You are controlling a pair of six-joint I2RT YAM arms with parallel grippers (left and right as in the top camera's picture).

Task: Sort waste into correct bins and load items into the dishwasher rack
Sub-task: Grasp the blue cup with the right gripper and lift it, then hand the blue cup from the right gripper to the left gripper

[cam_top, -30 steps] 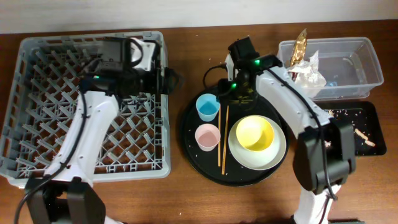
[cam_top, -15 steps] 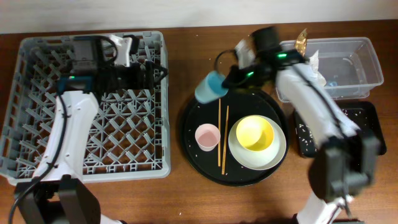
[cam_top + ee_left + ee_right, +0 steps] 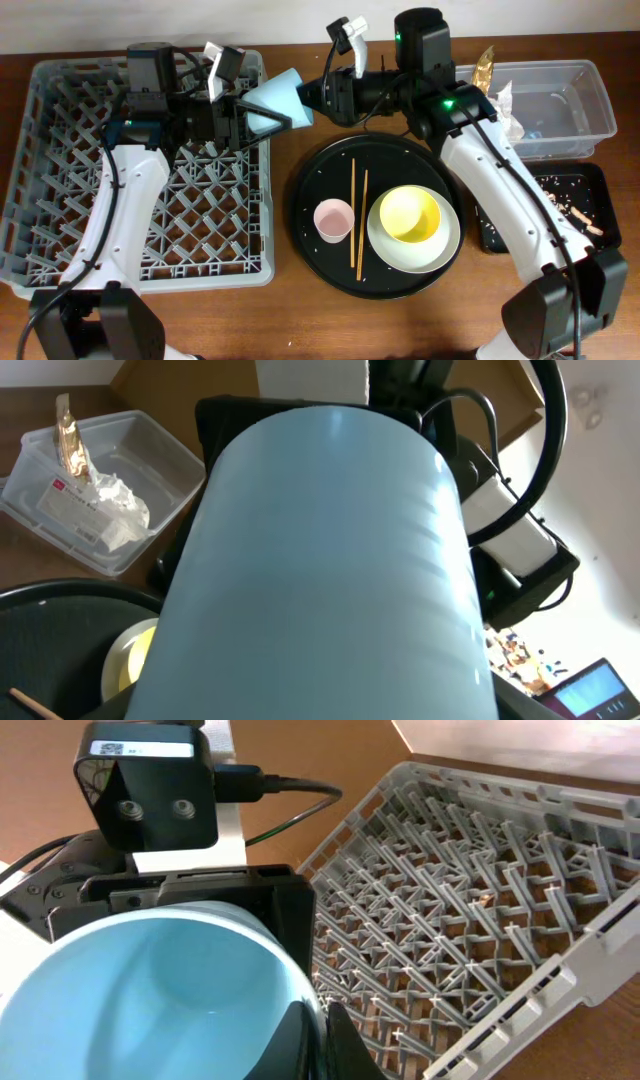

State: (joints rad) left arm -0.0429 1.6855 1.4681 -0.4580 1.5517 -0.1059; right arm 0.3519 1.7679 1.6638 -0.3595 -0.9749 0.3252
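The light-blue cup [image 3: 280,100] hangs on its side in the air over the right edge of the grey dishwasher rack [image 3: 100,210]. My right gripper [image 3: 312,95] is shut on the cup's rim, one finger inside and one outside, as the right wrist view [image 3: 322,1020] shows on the cup [image 3: 150,990]. My left gripper [image 3: 245,108] is open, its fingers on either side of the cup's base; the cup [image 3: 320,560] fills the left wrist view. The pink cup [image 3: 333,219], chopsticks [image 3: 357,215] and yellow bowl [image 3: 410,215] on the white plate [image 3: 385,255] lie on the round black tray [image 3: 310,190].
The clear tub [image 3: 565,100] at the back right holds the gold wrapper [image 3: 483,70] and a white napkin [image 3: 497,115]. The shallow black tray [image 3: 560,195] below it holds tan scraps [image 3: 580,215]. The rack's pegs [image 3: 480,900] lie under the cup.
My right gripper lifted the blue cup off the round tray and carried it left, tipping it sideways. The cup's base now sits between the left gripper's fingers.
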